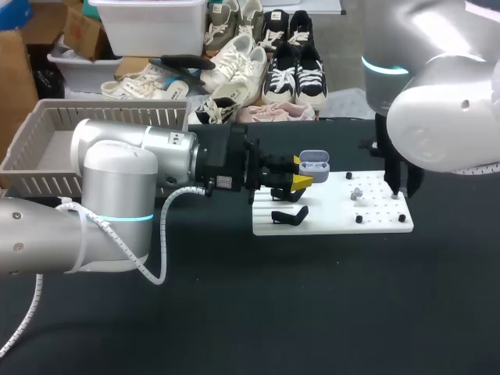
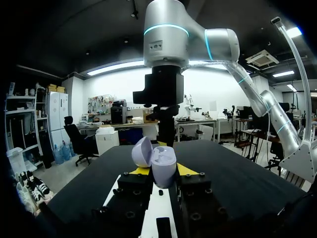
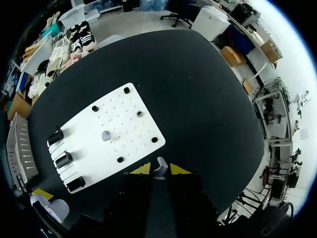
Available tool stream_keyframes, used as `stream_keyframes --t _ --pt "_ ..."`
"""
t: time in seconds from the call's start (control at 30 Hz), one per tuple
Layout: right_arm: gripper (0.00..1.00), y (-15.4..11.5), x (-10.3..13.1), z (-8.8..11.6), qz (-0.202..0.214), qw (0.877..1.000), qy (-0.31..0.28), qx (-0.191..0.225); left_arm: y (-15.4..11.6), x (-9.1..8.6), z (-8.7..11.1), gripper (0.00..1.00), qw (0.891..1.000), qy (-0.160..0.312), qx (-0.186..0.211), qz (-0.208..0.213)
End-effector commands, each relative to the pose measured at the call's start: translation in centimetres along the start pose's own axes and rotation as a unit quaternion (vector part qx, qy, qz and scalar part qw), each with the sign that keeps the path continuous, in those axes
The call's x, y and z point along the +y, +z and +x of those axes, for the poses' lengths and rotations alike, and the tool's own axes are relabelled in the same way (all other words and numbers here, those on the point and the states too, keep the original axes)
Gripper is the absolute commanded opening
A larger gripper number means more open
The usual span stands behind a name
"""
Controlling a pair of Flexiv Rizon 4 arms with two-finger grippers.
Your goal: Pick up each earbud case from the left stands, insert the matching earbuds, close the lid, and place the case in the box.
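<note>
My left gripper [image 1: 302, 172] is shut on a lavender earbud case [image 1: 314, 162], held above the white board's [image 1: 336, 219] left part with its lid open. The left wrist view shows the case [image 2: 159, 163] upright between the yellow tips, lid [image 2: 142, 152] tipped back. High over the board's right end, my right gripper [image 3: 159, 170] is shut on a small lavender earbud [image 3: 159, 166]; in the head view this gripper [image 1: 396, 190] hangs by the board's right edge. A second earbud [image 3: 105, 135] rests on the board [image 3: 124, 124]. Three black stands [image 3: 63, 159] line the board's left edge.
Small black pegs [image 1: 358, 219] dot the right half of the board. A grey slatted basket [image 1: 47, 148] sits at the table's far left, behind my left arm. Black tabletop lies open in front of the board.
</note>
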State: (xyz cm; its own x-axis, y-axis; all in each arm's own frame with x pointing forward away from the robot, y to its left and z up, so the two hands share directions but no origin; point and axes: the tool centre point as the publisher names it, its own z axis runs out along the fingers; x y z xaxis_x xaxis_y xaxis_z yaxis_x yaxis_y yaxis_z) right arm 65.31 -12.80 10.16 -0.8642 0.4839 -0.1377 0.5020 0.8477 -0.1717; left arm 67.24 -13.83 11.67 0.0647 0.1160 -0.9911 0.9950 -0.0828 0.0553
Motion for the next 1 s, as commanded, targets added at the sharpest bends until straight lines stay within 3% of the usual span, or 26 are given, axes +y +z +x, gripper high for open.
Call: stream_keyframes --t 0.03,0.27,0.47,0.73,1.0 --pt "0.00 0.0 0.0 0.1 0.001 1.000 0.002 -0.002 0.0 0.0 0.1 0.00 1.000 0.000 -0.001 -0.001" --pt "0.00 -4.7 -0.1 -1.1 -0.002 0.998 0.044 -0.042 0.0 0.0 0.1 0.00 1.000 0.000 -0.001 -0.001" --pt "0.00 -9.4 0.9 -0.7 -0.009 0.997 0.055 -0.060 0.0 0.0 0.1 0.00 1.000 0.000 -0.001 -0.001" --pt "0.00 -14.7 3.4 1.4 -0.031 0.997 0.009 -0.077 0.0 0.0 0.1 0.00 1.000 0.000 -0.001 -0.001" --pt "0.00 -16.4 6.3 3.9 -0.024 0.998 -0.039 -0.047 0.0 0.0 0.1 0.00 1.000 0.000 -0.001 -0.001"
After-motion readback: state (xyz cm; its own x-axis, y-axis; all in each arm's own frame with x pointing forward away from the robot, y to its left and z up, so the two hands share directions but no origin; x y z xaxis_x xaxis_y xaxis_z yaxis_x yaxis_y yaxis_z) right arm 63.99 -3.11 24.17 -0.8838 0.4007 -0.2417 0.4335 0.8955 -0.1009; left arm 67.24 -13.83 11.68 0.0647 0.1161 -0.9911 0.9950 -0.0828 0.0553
